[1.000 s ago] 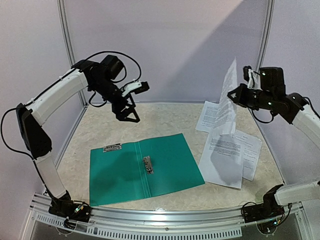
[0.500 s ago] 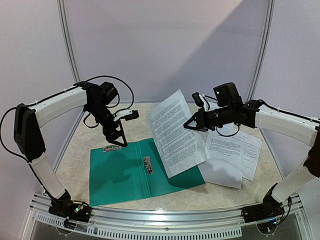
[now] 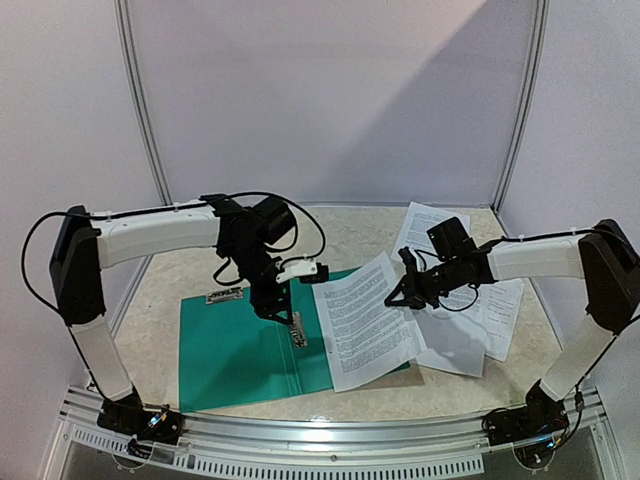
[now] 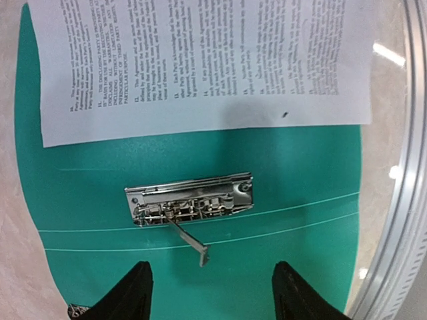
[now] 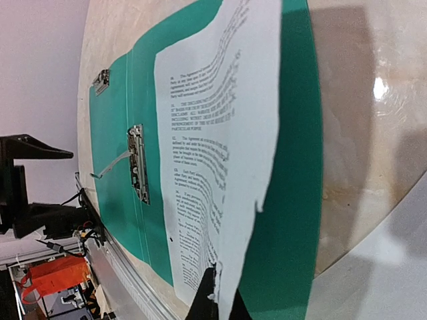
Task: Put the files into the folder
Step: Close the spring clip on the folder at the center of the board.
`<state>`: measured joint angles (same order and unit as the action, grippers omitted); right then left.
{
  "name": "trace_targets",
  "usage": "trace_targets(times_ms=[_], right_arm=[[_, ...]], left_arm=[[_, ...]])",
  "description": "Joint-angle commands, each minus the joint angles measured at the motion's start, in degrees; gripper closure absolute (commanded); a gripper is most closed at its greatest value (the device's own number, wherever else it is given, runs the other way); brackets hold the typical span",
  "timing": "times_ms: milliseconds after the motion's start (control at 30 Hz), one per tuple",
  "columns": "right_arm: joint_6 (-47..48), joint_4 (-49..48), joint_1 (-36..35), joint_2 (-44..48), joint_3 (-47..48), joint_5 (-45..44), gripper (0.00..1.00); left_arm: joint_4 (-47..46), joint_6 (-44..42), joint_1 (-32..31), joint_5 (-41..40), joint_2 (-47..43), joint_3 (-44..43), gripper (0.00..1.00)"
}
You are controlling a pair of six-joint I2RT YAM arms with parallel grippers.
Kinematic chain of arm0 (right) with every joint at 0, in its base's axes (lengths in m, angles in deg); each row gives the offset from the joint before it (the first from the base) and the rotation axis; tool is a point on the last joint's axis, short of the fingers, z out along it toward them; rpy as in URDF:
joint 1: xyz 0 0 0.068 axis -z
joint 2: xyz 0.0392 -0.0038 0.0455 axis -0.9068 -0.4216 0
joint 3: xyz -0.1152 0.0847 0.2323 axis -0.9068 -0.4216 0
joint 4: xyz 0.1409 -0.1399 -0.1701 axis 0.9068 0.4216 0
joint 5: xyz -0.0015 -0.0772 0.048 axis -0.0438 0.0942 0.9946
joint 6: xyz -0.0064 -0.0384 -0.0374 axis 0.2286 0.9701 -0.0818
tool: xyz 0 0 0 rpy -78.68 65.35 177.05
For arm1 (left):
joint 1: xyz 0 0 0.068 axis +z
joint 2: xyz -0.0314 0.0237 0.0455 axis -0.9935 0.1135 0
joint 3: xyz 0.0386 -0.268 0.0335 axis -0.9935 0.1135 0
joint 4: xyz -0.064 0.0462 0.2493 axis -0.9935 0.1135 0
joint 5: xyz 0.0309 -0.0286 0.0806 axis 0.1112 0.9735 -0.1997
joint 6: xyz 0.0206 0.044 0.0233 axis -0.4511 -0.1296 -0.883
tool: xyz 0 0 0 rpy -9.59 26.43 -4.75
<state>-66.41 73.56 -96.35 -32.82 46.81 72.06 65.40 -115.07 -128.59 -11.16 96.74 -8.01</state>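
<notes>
While the folder (image 3: 230, 350) lies open and flat on the tabletop (image 3: 180, 260), you have only one thing on it: a printed sheet (image 3: 365, 320) spread across its right half, running a little past the near edge. Nothing sits on the left half. A metal clip (image 4: 190, 200) is fixed along the spine crease, its thin lever (image 4: 187, 239) swung out from the body, and the sheet's edge stops just short of the clip without touching it.

You can read little. The page carries dense black numbered paragraphs, and in the left wrist view a block in capitals seems to include "THE DISCLOSING PARTY"; the rest is too small. A second small metal clip sits at the folder's far left corner.

Teal-green and smooth, the folder shows two pale crease lines down the middle. The sheet is white and bows slightly where it is held.

Your right claw (image 3: 398, 297) is clenched on the sheet's right edge. Your left claw (image 4: 210, 280) hangs just above the clip with its fingers apart, gripping nothing. More loose sheets (image 3: 470, 320) lie overlapping on the tabletop to the right of the folder.
</notes>
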Motion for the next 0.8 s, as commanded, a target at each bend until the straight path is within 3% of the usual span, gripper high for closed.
trace_targets(times_ms=[0,200,300,400,767], right_arm=[[1.31,-2.44,-0.09,-2.4,-0.26,1.05,1.0],[1.98,-2.85,-0.08,-3.3,0.5,0.87,1.0],[2.16,-3.01,-0.09,-3.58,0.58,0.92,1.0],[2.29,-2.84,-0.09,-3.87,0.68,1.09,1.0],[3.09,-2.88,-0.09,-5.78,0.51,1.79,1.0]], left_arm=[[0.0,-0.25,-0.68,-2.04,4.73,-1.88,0.45],[5.09,-0.11,-0.72,1.27,8.13,-4.36,0.62],[4.84,0.05,-0.69,0.62,8.16,-4.42,0.78],[5.87,-0.45,-0.65,0.57,8.08,-4.76,0.87],[3.55,-1.08,3.46,-2.78,10.15,-7.5,0.92]])
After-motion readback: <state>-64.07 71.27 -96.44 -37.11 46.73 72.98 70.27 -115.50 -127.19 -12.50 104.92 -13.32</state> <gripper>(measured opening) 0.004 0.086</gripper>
